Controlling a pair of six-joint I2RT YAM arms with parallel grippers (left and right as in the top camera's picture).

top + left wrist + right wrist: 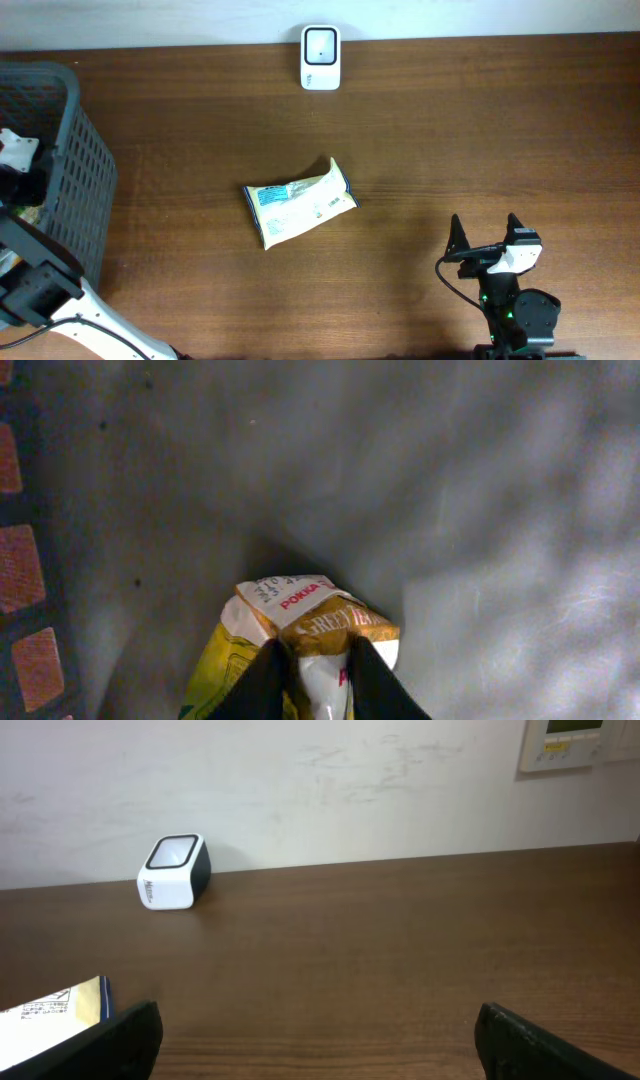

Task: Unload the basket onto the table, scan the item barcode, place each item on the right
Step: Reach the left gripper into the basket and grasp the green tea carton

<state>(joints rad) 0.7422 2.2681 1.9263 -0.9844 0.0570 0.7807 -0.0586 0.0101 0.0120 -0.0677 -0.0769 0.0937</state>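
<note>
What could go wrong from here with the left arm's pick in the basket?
1. The left gripper pinches only a crumpled edge of the pouch; that thin hold may slip on the lift.
2. The pick is inside the basket, so the dangling pouch could snag on its wall on the way out.
3. No barcode shows on the pouch in the left wrist view, so it may reach the scanner facing the wrong way.

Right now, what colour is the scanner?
The barcode scanner is white with a black side; right wrist view.
</note>
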